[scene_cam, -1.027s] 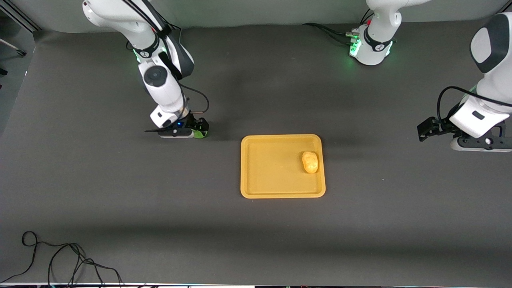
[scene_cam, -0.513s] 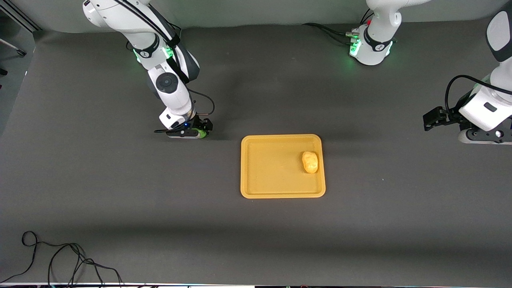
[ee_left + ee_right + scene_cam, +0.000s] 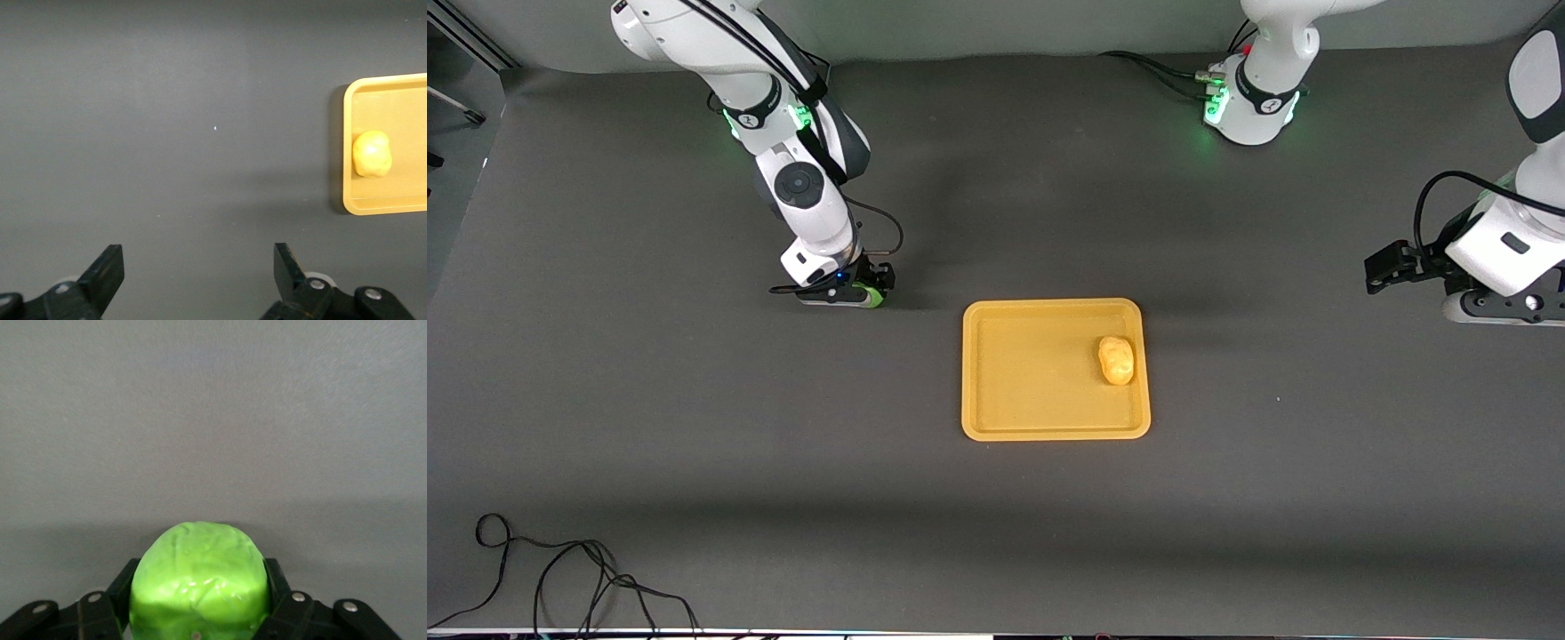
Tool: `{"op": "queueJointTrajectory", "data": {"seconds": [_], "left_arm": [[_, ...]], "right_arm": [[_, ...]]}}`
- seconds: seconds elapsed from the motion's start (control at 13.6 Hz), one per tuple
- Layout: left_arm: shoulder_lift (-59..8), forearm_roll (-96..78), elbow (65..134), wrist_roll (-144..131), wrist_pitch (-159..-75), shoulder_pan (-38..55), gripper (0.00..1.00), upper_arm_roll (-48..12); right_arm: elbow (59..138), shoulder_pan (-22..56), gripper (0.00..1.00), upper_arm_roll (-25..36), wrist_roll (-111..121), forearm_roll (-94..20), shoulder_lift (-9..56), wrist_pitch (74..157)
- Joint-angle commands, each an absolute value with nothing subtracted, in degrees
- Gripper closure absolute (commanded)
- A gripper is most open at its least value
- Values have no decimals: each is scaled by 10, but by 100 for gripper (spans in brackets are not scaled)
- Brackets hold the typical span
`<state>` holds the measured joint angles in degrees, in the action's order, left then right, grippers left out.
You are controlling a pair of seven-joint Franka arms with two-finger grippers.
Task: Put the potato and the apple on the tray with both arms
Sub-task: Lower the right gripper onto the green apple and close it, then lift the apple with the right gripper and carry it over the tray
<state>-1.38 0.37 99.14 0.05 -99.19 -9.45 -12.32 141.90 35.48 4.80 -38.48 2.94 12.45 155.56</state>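
**Ana:** Front view first: where does each task item sit?

**Ben:** The tray (image 3: 1056, 369) lies flat at the middle of the frame on the dark counter (image 3: 694, 427). The potato (image 3: 1116, 360) rests inside it, close to the rim on the side toward the left arm's end, in the upper right part of the tray. The apple (image 3: 874, 298) shows only as a green sliver at center-left of the frame, apart from the tray toward the right arm's end.

**Ana:** And the right end effector?

**Ben:** The right end effector (image 3: 869, 292) is low over the counter at center-left, its black fingers (image 3: 110, 597) pressed against both sides of the apple (image 3: 199, 583). In the right wrist view the green fruit fills the gap between them at the bottom center.

**Ana:** The left one?

**Ben:** The left end effector (image 3: 1383, 269) hangs at the right edge of the frame, over bare counter well apart from the tray. The left wrist view shows its two fingers (image 3: 107, 270) spread wide with nothing between them, and the tray (image 3: 373, 207) with the potato (image 3: 371, 154) at that picture's right edge.

**Ana:** Anything else on the counter?

**Ben:** A loose black cable (image 3: 560, 578) curls at the lower left of the front view.
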Motion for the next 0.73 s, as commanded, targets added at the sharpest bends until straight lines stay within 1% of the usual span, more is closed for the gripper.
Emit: {"op": "queueJointTrajectory", "data": {"seconds": [0.0, 0.15, 0.22, 0.29, 0.37, 0.51, 0.66], "left_arm": [[-19, 1, 981, 9, -983, -96, 0, -123], [-18, 1, 981, 26, -979, -97, 0, -118], [-16, 2, 983, 36, -976, -97, 0, -113], [-15, 3, 984, 36, -976, -97, 0, -113], [-15, 11, 984, 37, -978, -97, 0, -113], [-15, 25, 985, 38, -982, -97, 0, -113], [-15, 25, 985, 38, -983, -97, 0, -113]], "right_arm": [[1377, 357, 38, 55, -396, 25, 32, 1433], [1301, 357, 38, 56, -395, 15, -1, 1317], [1244, 358, 38, 60, -395, 14, -4, 1255], [1177, 358, 38, 60, -395, 14, 1, 1185], [1105, 358, 38, 61, -395, 11, 15, 1133], [969, 360, 38, 60, -399, 6, 73, 1066], [827, 363, 38, 54, -416, -10, 162, 1024]]}}
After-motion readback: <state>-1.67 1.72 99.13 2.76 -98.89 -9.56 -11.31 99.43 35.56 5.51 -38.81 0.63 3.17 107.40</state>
